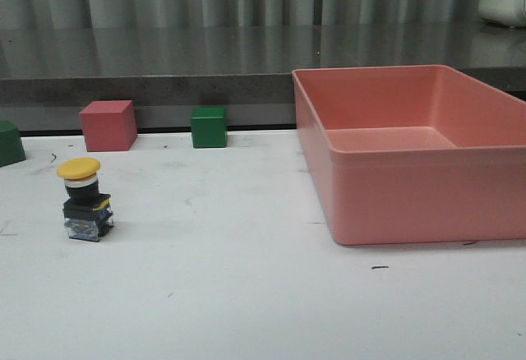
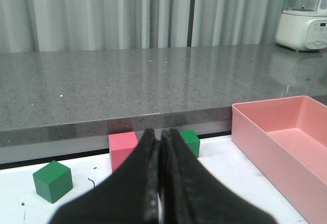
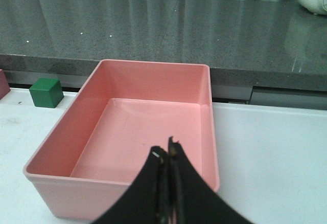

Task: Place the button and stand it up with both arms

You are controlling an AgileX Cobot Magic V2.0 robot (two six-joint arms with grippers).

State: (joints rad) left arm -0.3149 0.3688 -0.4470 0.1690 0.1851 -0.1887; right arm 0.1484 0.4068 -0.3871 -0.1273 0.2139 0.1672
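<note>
The button (image 1: 85,200) stands upright on the white table at the left of the front view, yellow cap on top, black body and bluish-clear base below. Neither arm shows in the front view. My left gripper (image 2: 161,137) is shut and empty, raised above the table, with the cubes beyond it; the button is out of its view. My right gripper (image 3: 167,151) is shut and empty, above the near wall of the pink bin (image 3: 122,132); the button is out of its view too.
The pink bin (image 1: 411,187) fills the right of the table. A pink cube (image 1: 108,125) and two green cubes (image 1: 209,126) (image 1: 10,143) sit along the table's back edge, under a grey counter (image 1: 164,56). They also show in the left wrist view: the pink cube (image 2: 122,147) and green cubes (image 2: 52,181) (image 2: 191,141).
</note>
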